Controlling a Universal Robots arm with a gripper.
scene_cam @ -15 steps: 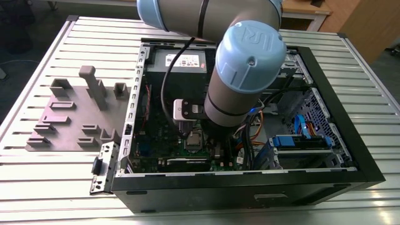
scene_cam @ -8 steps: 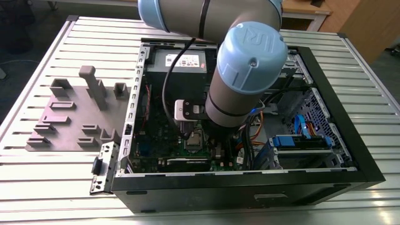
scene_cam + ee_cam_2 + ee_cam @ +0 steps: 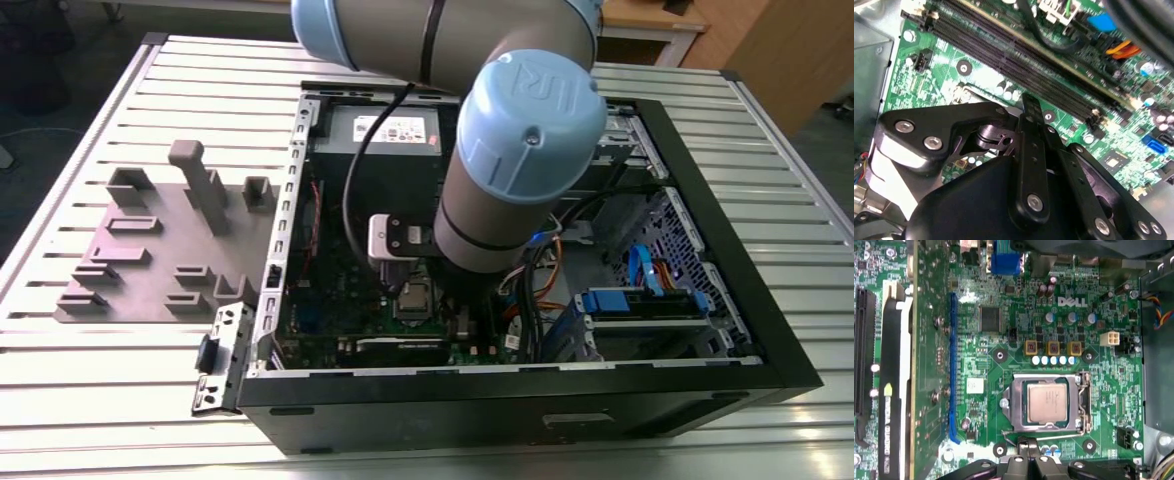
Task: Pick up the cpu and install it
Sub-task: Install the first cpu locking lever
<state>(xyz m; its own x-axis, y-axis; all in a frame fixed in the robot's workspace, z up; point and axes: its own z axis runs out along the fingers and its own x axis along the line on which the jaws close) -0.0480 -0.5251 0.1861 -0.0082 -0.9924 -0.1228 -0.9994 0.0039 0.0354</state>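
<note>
The cpu (image 3: 1048, 401) is a small silvery square chip lying flat in the metal socket frame (image 3: 1019, 405) of the green motherboard (image 3: 1004, 320). In the first wrist view my gripper (image 3: 1028, 443) hovers just beside the socket's edge, with its black fingertips drawn together and nothing between them. In the second wrist view the black linkage and one finger (image 3: 1031, 130) hang above the board near the memory slots (image 3: 1019, 55). In the exterior view the socket (image 3: 415, 300) sits in the open computer case (image 3: 534, 400), below the arm's wrist (image 3: 507, 190).
A grey fixture plate (image 3: 160, 250) with raised blocks lies on the slatted table (image 3: 107, 400) at the exterior view's left. Inside the case are a power supply (image 3: 387, 130), a graphics card (image 3: 891, 390), a blue drive bracket (image 3: 641, 300) and loose cables (image 3: 534, 290).
</note>
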